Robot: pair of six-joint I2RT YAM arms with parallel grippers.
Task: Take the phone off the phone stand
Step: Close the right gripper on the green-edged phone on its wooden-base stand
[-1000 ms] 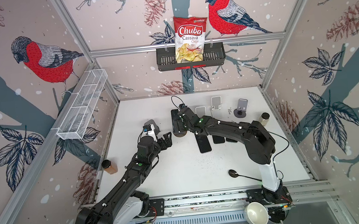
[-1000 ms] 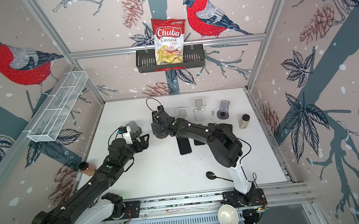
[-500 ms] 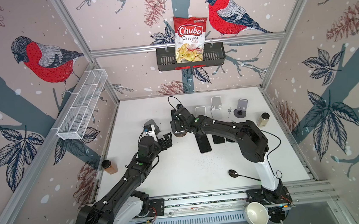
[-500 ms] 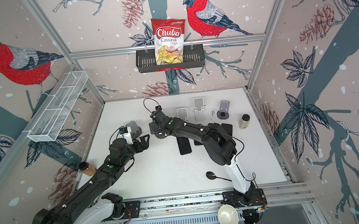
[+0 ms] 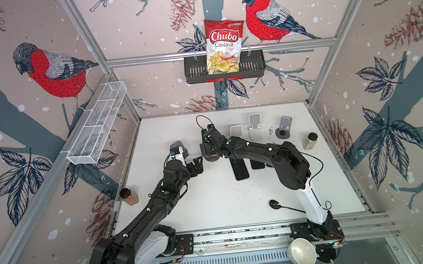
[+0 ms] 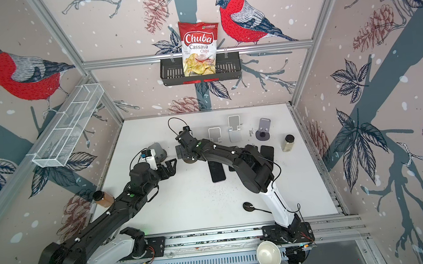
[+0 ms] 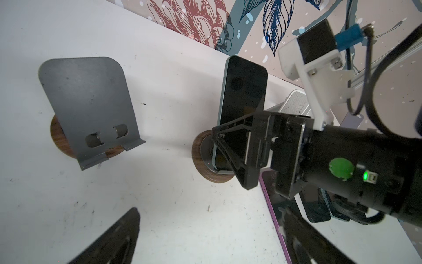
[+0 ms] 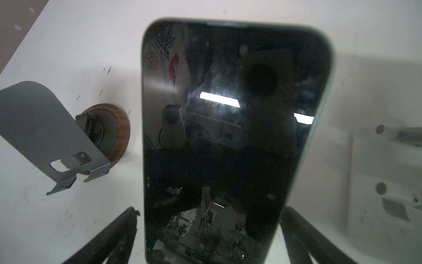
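1. The phone (image 7: 242,109) leans upright, dark glass face out, in the stand (image 7: 198,157) with the round wooden foot. It sits in the back half of the desk (image 5: 211,205), a little left of midway between the side edges
2. Your right pincer (image 8: 211,219) is spread wide and grips nothing, with one finger along each long edge of the phone, low down; whether the pads touch yet, you cannot tell
3. Your left pincer (image 5: 197,164) is also spread wide and empty, well above the desk, to the front left of the stand
4. Expect a stiff, thin, fairly light slab. The glass looks slick and breakable, so squeeze the long side edges, not the face and back
5. Take hold nearer mid-height if you can, so the phone does not swing, and lift along its lean to clear the lip
6. The stand probably weighs little and may tip or come along; your left pincer would have to come down and across first to steady the foot
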